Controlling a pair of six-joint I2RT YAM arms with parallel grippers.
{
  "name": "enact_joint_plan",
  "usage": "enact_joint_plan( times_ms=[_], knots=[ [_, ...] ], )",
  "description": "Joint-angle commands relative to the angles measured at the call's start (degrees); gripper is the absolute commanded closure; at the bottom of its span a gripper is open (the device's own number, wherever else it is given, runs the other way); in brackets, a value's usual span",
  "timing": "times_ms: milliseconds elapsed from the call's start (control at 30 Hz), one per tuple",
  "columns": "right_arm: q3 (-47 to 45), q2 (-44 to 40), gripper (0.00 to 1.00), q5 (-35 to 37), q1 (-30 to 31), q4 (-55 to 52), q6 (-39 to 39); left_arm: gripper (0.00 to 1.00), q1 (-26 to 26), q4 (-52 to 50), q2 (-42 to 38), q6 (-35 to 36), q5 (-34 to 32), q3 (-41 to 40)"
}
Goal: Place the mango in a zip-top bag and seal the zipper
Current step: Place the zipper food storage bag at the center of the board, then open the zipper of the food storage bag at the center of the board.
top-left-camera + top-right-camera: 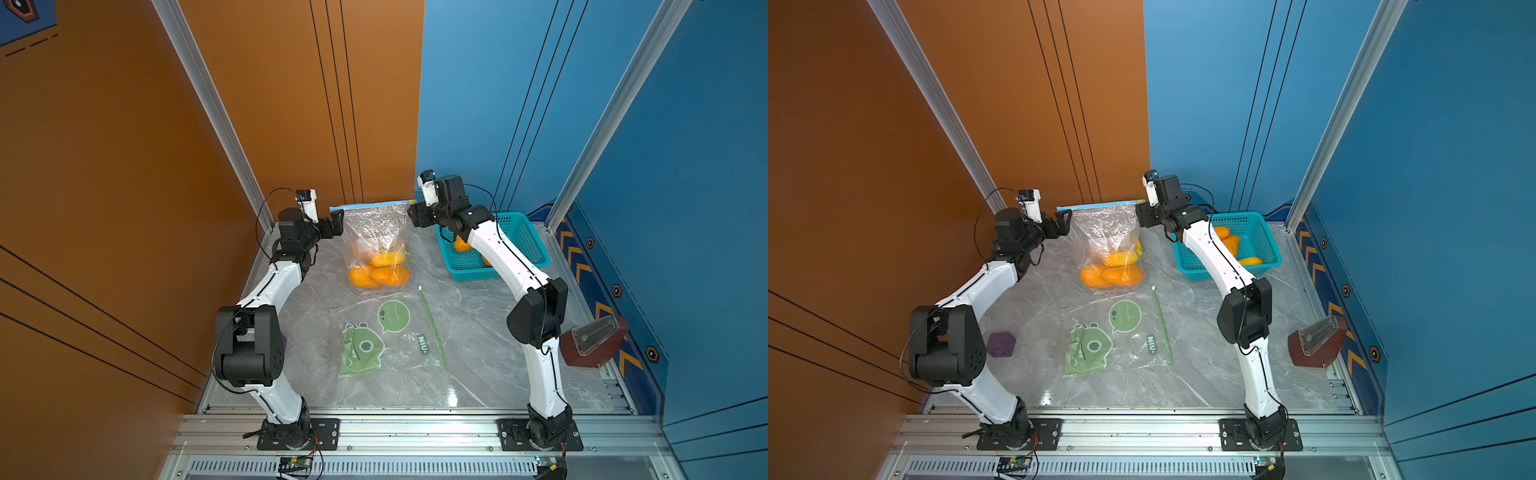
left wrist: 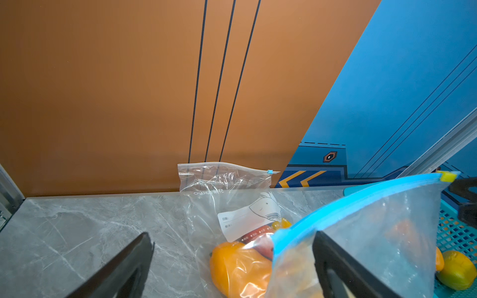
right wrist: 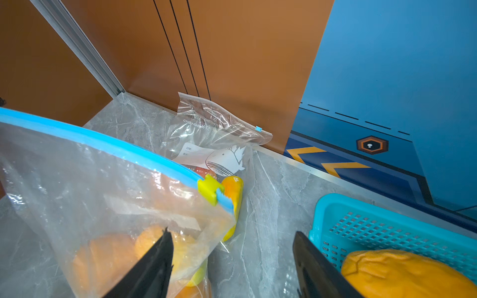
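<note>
A clear zip-top bag [image 1: 376,232] with a blue zipper strip [image 1: 372,205] stands upright at the back of the table in both top views. Orange mangoes [image 1: 390,275] show through its film. The yellow slider [image 3: 210,189] sits at the strip's end on the right gripper's side. My left gripper [image 1: 337,222] is at the bag's left top corner, open; that corner [image 2: 291,247] reaches into the gap between its jaws, unpinched. My right gripper [image 1: 412,216] is at the bag's right top corner, open, with the bag [image 3: 90,193] beside one finger [image 3: 154,265].
A second clear bag [image 2: 227,185] with a whale label leans on the back wall behind. A teal basket [image 1: 528,232] holds more mangoes [image 3: 402,273]. A flat green-printed bag [image 1: 382,332], a purple cube [image 1: 1000,344] and a brown stand [image 1: 592,340] lie nearer the front.
</note>
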Motion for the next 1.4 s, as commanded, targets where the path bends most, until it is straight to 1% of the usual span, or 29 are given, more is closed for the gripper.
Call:
enact_joint_plan(
  times_ms=[0, 167, 233, 333, 467, 567, 667, 767, 867, 967, 1067, 1100, 1200, 1333, 1367],
  knots=[
    [-1.3, -6.9, 0.25, -0.3, -0.5, -2.2, 3.2, 0.02, 0.5, 1.0, -4.8, -0.5, -2.1, -3.2],
    [-6.4, -11.1, 0.24, -0.3, 0.0, -3.4, 3.0, 0.02, 0.3, 1.0, -10.8, -0.7, -1.8, -10.3],
    [-9.9, -13.4, 0.24, -0.4, 0.2, -3.4, 3.5, 0.02, -0.1, 0.9, -13.9, -1.4, -1.8, -14.0],
    [-16.1, -17.8, 0.26, 0.0, 0.5, -3.3, 6.1, 0.02, -0.8, 1.0, -19.0, -2.3, -3.0, -18.8],
    [-22.6, -23.1, 0.27, 0.2, 1.1, -3.3, 7.8, 0.02, -1.5, 0.9, -24.0, -3.1, -3.5, -23.1],
    [-27.1, -26.3, 0.26, 2.0, 1.9, -3.2, 7.6, 0.02, -3.6, 0.9, -26.1, -3.3, -2.7, -25.4],
    [-31.7, -28.0, 0.25, 1.4, 2.7, -2.3, 7.8, 0.02, -7.0, 0.9, -25.8, -3.4, -2.2, -26.5],
    [-35.7, -28.9, 0.25, 1.7, 3.7, -1.1, 8.4, 0.02, -9.8, 0.9, -26.2, -4.2, -5.3, -28.7],
    [-41.3, -31.5, 0.25, 2.2, 4.1, 0.8, 11.5, 0.02, -12.1, 1.0, -29.5, -5.3, -12.0, -33.1],
    [-48.0, -35.1, 0.27, 3.5, 4.7, 2.1, 15.4, 0.02, -12.9, 0.9, -34.7, -9.6, -17.6, -38.6],
    [-55.0, -38.7, 0.32, 4.1, 5.1, 2.1, 20.5, 0.02, -13.9, 0.7, -40.1, -14.2, -19.1, -43.7],
    [-57.6, -40.1, 0.33, 4.2, 5.2, 2.0, 22.0, 0.0, -14.6, -0.2, -41.7, -15.8, -19.0, -45.3],
    [-64.3, -43.9, 0.36, 4.5, 5.4, 1.2, 25.6, 0.05, -18.7, -5.9, -45.0, -19.0, -19.5, -47.2],
    [-71.9, -48.0, 0.39, 3.7, 5.8, 1.1, 28.7, 0.13, -25.7, -12.4, -47.4, -23.8, -22.4, -49.1],
    [-73.5, -48.6, 0.41, 3.4, 6.2, 1.2, 29.2, 0.18, -27.0, -13.8, -47.3, -25.2, -22.6, -49.5]
  ],
)
